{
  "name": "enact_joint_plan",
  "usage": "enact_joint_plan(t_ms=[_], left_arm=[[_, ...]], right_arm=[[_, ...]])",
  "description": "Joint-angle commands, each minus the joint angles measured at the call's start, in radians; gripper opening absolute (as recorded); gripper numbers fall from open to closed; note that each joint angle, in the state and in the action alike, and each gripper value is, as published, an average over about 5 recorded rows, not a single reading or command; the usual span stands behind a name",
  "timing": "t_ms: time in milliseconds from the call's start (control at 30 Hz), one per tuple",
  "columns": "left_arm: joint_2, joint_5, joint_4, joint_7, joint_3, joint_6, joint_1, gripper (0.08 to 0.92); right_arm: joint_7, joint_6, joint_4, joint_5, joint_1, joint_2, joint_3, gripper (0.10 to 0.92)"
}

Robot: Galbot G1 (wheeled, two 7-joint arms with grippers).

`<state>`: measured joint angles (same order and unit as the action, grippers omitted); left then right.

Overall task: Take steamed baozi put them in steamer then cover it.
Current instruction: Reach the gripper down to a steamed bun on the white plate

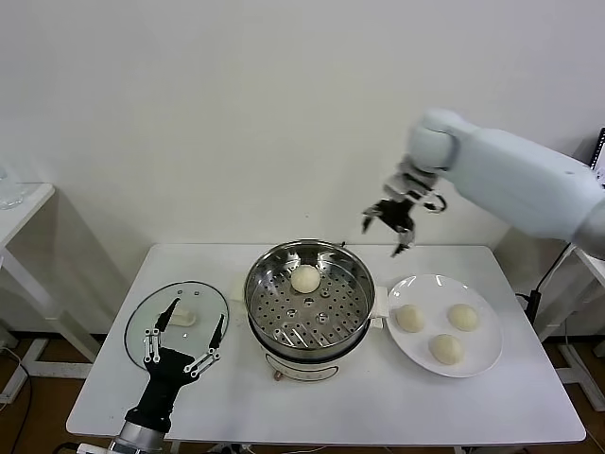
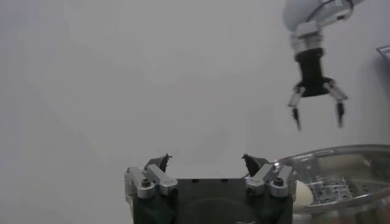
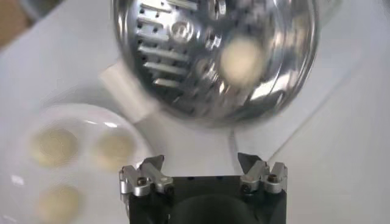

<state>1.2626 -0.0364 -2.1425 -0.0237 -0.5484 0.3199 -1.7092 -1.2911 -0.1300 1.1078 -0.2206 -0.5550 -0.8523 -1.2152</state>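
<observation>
The steamer (image 1: 284,326) stands mid-table with one baozi (image 1: 305,278) on its perforated tray. Three more baozi (image 1: 409,318) (image 1: 462,317) (image 1: 446,349) lie on a white plate (image 1: 484,364) to its right. The glass cover (image 1: 200,295) lies flat on the table to the steamer's left. My left gripper (image 1: 197,315) hangs open over the cover's near side, holding nothing. My right gripper (image 1: 381,240) is raised behind the steamer's right rim, open and empty. In the right wrist view the steamer (image 3: 177,55), its baozi (image 3: 241,58) and the plate (image 3: 79,112) lie below the open right gripper (image 3: 201,159).
A white side table (image 1: 21,203) stands at the far left, and a wall rises close behind the table. In the left wrist view, the right gripper (image 2: 317,119) hangs above the steamer's rim (image 2: 341,152), beyond my open left gripper (image 2: 206,158).
</observation>
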Motion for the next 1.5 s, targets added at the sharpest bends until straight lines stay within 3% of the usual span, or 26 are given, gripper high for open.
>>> enact_joint_plan(t_ms=[33,1200,1500], left_arm=[[0.003,-0.002,0.002,0.005,0.005,-0.006,0.001,0.823],[0.014,-0.004,0.017,0.014,-0.009,0.0,-0.002,0.823],[0.014,-0.004,0.014,0.013,-0.011,0.0,-0.003,0.823]], right_arm=[[0.108,0.215,-0.004,-0.166,0.12,0.188,-0.114,0.823],[0.217,0.191,-0.198,0.0,0.386,-0.033,0.061,0.823],[0.221,0.181,-0.212,0.018,0.39,-0.045,0.067,0.72]])
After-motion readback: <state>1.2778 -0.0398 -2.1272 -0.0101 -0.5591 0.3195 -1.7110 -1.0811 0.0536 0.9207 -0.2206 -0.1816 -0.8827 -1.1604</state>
